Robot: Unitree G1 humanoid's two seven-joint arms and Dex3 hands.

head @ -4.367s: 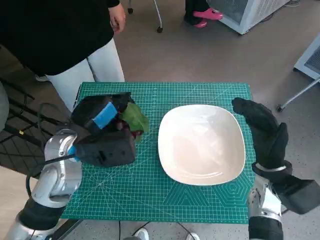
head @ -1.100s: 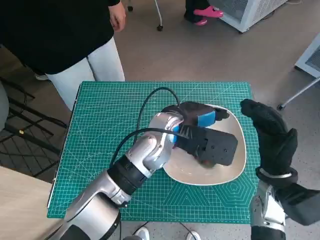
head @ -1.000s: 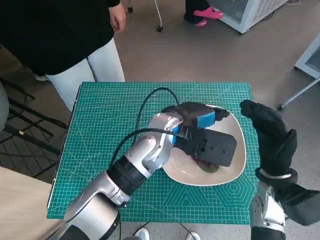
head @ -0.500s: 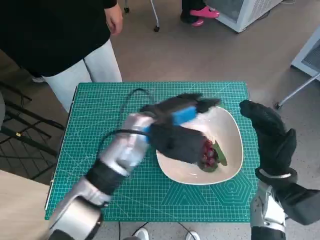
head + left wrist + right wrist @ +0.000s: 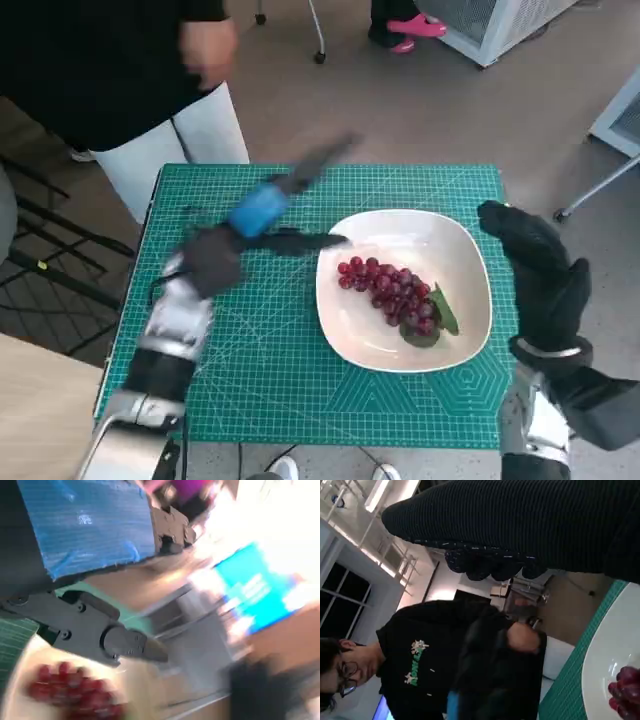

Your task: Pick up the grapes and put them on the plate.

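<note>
On the green mat (image 5: 300, 380), the white plate (image 5: 470, 250) carries the grapes (image 5: 388, 290), a soft, loose, easily bruised red bunch best lifted by cupping beneath. Left hand (image 5: 262, 212), blurred, fingers spread, holds nothing; right hand (image 5: 535, 265) empty beside the plate.

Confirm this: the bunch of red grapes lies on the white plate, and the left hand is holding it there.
Wrong on the hand. In the head view the bunch of red grapes lies on the white plate, but the blue-taped left hand is off it, holding nothing.

left hand (image 5: 262, 210): empty, fingers spread | right hand (image 5: 535, 265): raised, empty
</note>
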